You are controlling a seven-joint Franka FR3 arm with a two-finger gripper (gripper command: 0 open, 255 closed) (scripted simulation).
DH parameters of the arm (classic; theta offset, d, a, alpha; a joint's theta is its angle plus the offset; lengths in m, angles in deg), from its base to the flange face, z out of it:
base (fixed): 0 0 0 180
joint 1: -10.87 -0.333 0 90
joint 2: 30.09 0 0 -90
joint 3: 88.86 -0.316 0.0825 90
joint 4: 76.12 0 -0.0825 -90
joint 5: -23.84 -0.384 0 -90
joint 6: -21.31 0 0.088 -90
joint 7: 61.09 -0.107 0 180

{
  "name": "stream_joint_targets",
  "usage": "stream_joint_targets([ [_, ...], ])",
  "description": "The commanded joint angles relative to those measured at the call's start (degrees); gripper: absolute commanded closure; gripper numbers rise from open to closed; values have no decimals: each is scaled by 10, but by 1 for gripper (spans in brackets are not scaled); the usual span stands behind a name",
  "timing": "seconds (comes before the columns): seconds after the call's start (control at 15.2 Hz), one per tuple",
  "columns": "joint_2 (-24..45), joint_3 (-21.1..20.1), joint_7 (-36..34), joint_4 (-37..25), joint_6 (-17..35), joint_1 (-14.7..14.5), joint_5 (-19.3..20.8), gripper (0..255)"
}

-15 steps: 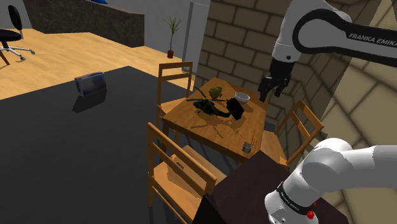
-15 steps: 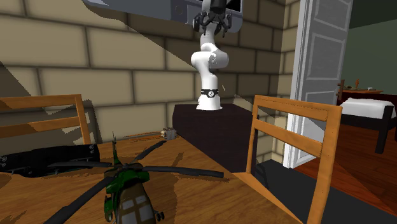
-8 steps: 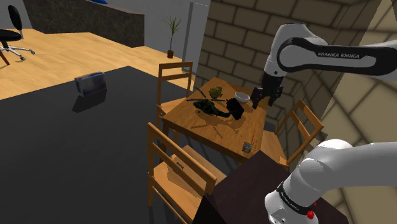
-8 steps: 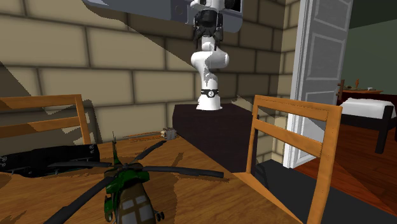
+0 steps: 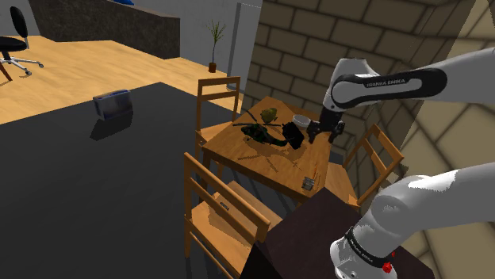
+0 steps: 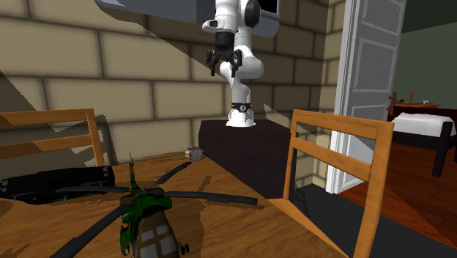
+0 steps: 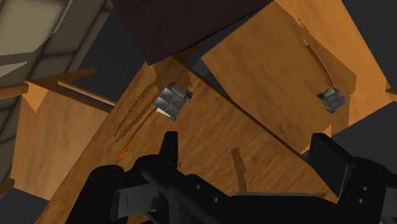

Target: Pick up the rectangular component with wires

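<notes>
Since the small grey rectangular component with thin wires lies flat on the brown wooden bench, close to the edge nearest the dark box stand, it sits apart from the other things. A grasp from above therefore looks unobstructed. Its wires trail across the bench top from one end, which I judge leaves the block's sides free for the fingers. The all-black end effector hangs above the bench, farther from the stand than the component. Its fingers are spread apart and clasp nothing. It probably has to travel toward the stand and descend before it can close. Farther again from the stand rest a green toy helicopter and a pale round bowl. What the bowl holds, if anything, is too small to tell.
</notes>
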Motion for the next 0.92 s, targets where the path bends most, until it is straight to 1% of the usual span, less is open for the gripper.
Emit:
stream_joint_targets([
  [0.0, 34, 14, -8, 7, 46, 12, 3, 0],
  [0.26, 109, 41, -21, 12, 131, 33, 4, 0],
  [0.46, 172, 62, -26, 7, 192, 45, -4, 0],
  [0.66, 238, 83, -24, -3, 252, 54, -22, 0],
  [0.86, 307, 100, -11, -18, 306, 61, -58, 0],
])
